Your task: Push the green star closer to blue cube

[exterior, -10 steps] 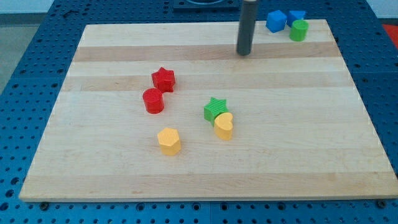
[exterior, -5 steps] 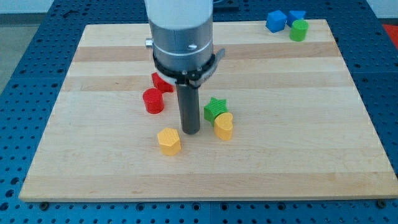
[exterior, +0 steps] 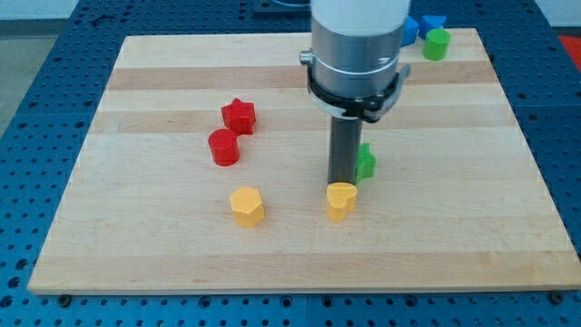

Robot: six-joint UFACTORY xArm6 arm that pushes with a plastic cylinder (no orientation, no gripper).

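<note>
Now my tip is seen just left of the green star, touching it, above the yellow heart. The blue cube is partly hidden at the view's top right.

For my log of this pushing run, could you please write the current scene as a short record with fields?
tip: my tip at the board, just left of the green star and above the yellow heart
green star: partly hidden behind the rod, mid board
blue cube: view's top right, mostly hidden by the arm
beside blue cube: another blue block, green cylinder
yellow heart
yellow hexagon
red star
red cylinder
</note>
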